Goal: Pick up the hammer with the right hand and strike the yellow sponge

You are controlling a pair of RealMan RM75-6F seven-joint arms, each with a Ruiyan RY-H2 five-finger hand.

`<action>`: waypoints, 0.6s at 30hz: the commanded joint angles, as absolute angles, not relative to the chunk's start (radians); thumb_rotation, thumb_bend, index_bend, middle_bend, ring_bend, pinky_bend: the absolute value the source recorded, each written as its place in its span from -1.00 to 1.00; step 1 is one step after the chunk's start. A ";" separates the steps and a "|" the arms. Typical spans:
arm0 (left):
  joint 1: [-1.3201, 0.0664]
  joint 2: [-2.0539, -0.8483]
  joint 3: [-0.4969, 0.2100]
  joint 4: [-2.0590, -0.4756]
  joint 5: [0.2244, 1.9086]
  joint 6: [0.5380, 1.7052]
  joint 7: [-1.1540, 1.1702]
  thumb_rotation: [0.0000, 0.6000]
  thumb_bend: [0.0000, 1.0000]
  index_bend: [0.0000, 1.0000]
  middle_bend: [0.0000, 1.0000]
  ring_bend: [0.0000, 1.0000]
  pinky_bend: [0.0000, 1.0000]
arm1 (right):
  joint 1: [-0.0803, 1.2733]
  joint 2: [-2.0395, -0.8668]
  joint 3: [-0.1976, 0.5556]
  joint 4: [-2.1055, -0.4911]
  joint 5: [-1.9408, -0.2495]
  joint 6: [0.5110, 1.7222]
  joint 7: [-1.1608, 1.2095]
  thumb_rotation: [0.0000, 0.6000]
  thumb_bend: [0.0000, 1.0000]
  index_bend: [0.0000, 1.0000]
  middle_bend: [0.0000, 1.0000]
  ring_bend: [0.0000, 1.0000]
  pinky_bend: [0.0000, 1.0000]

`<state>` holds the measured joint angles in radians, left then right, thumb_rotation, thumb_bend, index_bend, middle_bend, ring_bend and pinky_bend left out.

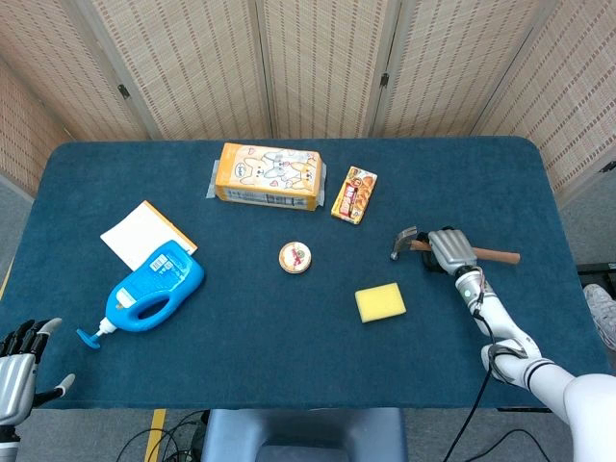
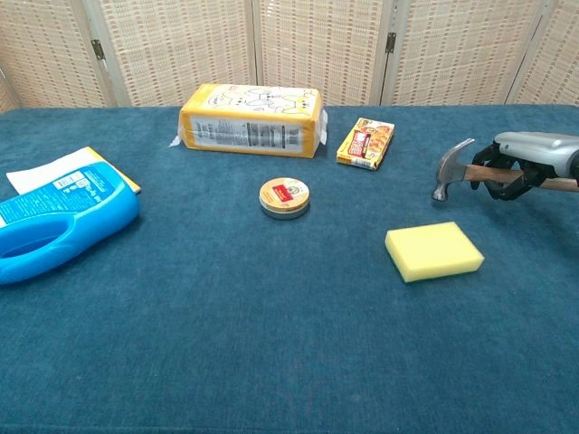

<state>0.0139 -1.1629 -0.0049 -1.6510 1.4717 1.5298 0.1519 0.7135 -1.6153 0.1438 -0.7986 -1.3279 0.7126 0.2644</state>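
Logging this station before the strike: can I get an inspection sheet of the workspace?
Surface: blue cloth table.
Job's things: hammer gripped by right hand, head clear of the cloth; yellow sponge flat, untouched.
Clutter: blue bottle, notepad, tissue pack, snack box, round tin.
Hands: left hand open, above the table's front-left corner.
Cables: black cable by right arm.
Surroundings: woven folding screens.

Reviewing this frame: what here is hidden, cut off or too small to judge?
- Right hand: chest view's right edge cuts it; its palm side is hidden.
- Hammer handle end: cut off in chest view.
- Left hand: only at head view's corner, partly cropped.
- Snack box print: too small to read.
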 commanded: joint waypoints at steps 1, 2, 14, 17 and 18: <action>0.014 -1.164 -0.004 -1.651 1.472 1.529 0.151 1.00 -0.58 -0.64 -0.60 -0.76 -0.64 | 0.700 -1.594 0.138 -0.825 -1.350 0.750 0.285 1.00 0.41 0.50 0.50 0.02 -0.32; 0.014 -1.164 -0.004 -1.650 1.472 1.529 0.151 1.00 -0.58 -0.64 -0.60 -0.76 -0.64 | 0.697 -1.586 0.136 -0.834 -1.355 0.760 0.290 1.00 0.42 0.52 0.52 0.05 -0.29; 0.018 -1.162 0.000 -1.649 1.479 1.532 0.145 1.00 -0.58 -0.64 -0.60 -0.76 -0.64 | 0.641 -1.477 0.098 -1.022 -1.472 0.978 0.238 1.00 0.47 0.60 0.66 0.30 0.15; 0.019 -1.161 0.001 -1.648 1.482 1.534 0.141 1.00 -0.58 -0.64 -0.60 -0.76 -0.64 | 0.629 -1.468 0.085 -1.061 -1.502 1.026 0.202 1.00 0.47 0.60 0.68 0.33 0.25; 0.020 -1.161 0.001 -1.648 1.482 1.535 0.139 1.00 -0.58 -0.64 -0.60 -0.76 -0.64 | 0.625 -1.466 0.080 -1.076 -1.513 1.043 0.188 1.00 0.47 0.60 0.69 0.35 0.29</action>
<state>0.0197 -1.1607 0.0012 -1.6477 1.4820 1.5347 0.1395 0.6367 -1.4761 0.0920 -1.0505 -1.4906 1.0167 0.2123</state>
